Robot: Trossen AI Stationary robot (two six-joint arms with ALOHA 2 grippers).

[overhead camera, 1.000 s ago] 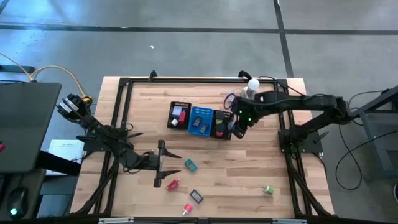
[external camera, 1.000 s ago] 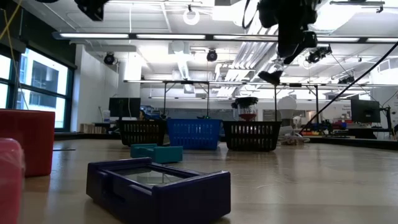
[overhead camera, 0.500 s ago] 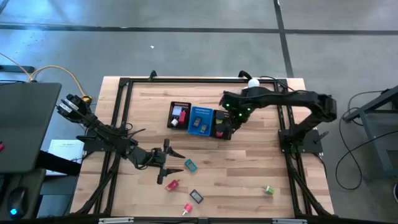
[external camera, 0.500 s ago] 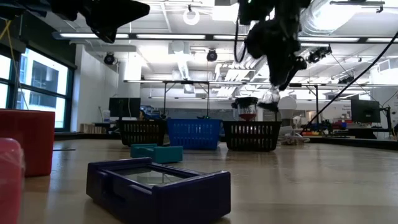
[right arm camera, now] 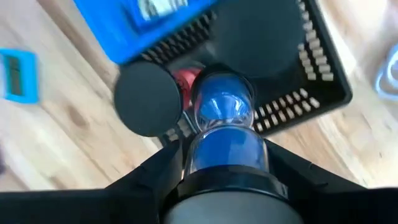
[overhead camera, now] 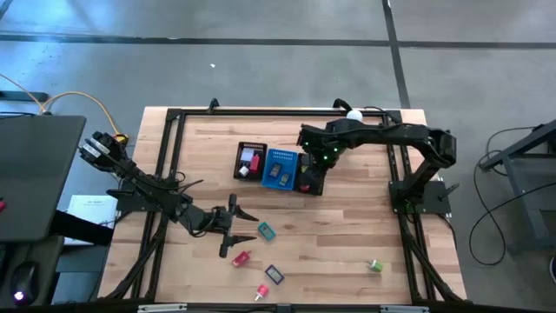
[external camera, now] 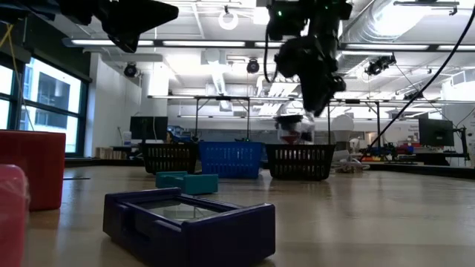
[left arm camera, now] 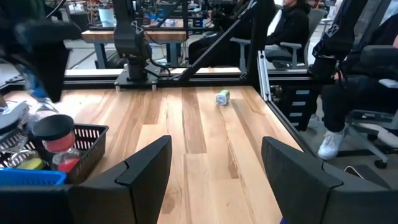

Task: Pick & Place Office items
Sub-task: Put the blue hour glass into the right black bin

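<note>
My right gripper (overhead camera: 313, 180) hangs over the right black section of the mesh tray (overhead camera: 252, 148). It is shut on a blue sand timer (right arm camera: 222, 127) with black caps. A red sand timer (right arm camera: 186, 79) with a black cap stands in that section, right below it. Loose office items lie on the near half of the table: a teal block (overhead camera: 266, 231), a red clip (overhead camera: 241, 257), a dark blue piece (overhead camera: 274, 274), a pink piece (overhead camera: 261, 291) and a green piece (overhead camera: 374, 265). My left gripper (overhead camera: 236, 228) is open and level beside the teal block, touching nothing. My right gripper pinches the blue sand timer between its two fingers (right arm camera: 166, 169), at the bulb nearest the wrist (right arm camera: 225, 155). The fingers come from above, pointing steeply down, and lie along the timer. The timer is lifted clear and hangs below the fingers over the tray.
The tray's blue middle section (overhead camera: 280, 169) and left black section (overhead camera: 250, 161) hold other pieces. A white ball-topped gadget (overhead camera: 354, 115) with a cable stands at the far edge. A black frame (overhead camera: 165, 165) runs round the table. People sit beyond the table's right side (left arm camera: 348, 68).
My right gripper has gone toward the table's left edge and down with the blue sand timer, from beside the white gadget to just above the tray's right section. My left gripper has swung a little toward the table's right edge and then kept still.
</note>
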